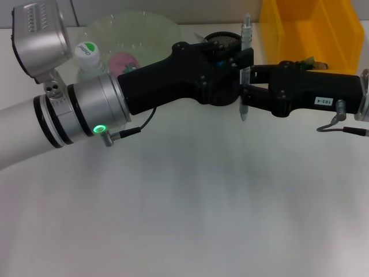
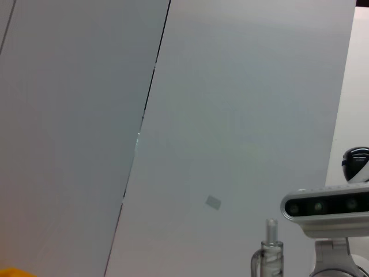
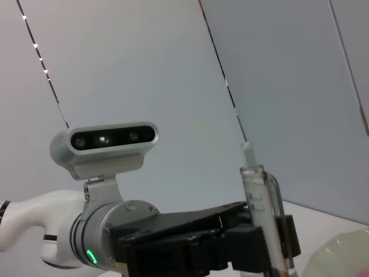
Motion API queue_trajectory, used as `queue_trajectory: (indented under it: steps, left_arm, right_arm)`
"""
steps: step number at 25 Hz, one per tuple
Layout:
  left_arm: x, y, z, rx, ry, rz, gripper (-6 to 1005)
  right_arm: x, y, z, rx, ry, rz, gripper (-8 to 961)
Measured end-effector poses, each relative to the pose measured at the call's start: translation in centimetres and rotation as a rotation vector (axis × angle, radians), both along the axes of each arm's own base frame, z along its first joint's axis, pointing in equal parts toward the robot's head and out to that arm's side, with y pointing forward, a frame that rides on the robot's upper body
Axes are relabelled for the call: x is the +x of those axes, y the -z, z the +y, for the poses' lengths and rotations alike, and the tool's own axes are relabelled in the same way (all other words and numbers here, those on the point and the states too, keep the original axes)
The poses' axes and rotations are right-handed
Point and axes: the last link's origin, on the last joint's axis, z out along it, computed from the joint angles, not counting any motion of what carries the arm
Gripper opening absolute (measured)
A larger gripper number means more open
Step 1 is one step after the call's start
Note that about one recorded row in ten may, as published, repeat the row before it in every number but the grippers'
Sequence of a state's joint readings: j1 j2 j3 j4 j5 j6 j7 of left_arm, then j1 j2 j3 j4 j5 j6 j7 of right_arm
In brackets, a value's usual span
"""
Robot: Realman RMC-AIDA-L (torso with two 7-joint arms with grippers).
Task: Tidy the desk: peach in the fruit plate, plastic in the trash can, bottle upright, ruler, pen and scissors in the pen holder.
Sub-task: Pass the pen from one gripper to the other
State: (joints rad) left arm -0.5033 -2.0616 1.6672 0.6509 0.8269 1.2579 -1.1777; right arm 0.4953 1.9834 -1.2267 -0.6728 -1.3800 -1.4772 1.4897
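Your left gripper (image 1: 244,62) pinches the upright pen (image 1: 244,68) while the right gripper closes around it. It stands just near of the pen holder (image 1: 223,40), right of the fruit plate (image 1: 130,32).

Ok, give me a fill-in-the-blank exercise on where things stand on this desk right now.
1. The pen is gripped near its middle by the left gripper while the ____ gripper closes around it.
2. The peach already lies in the clear ____.
3. The bottle with the white cap stands ____ beside the fruit plate.
4. The black mesh pen holder sits directly behind the ____.

Missing words: right; fruit plate; upright; pen
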Motion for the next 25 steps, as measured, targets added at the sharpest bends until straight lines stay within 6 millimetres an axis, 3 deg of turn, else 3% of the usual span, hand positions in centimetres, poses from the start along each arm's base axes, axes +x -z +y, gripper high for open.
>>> queue_trajectory:
  steps: [1,7,12,25]
  left_arm:
    - [0.00,-0.02,0.01,0.001,0.000,0.000,184]
    - [-0.01,-0.03,0.02,0.001,-0.002,-0.002,185]
    - [-0.05,-0.03,0.03,0.001,-0.004,-0.002,185]
    - [0.24,0.35,-0.21,-0.010,0.040,0.039,185]
  right_arm:
    - [0.01,0.00,-0.02,0.000,0.000,0.000,465]
    - [-0.12,-0.04,-0.05,0.007,-0.012,-0.004,246]
    - [-0.14,-0.02,-0.06,0.008,-0.014,-0.004,147]
    - [-0.21,0.28,-0.04,0.021,-0.021,-0.008,144]
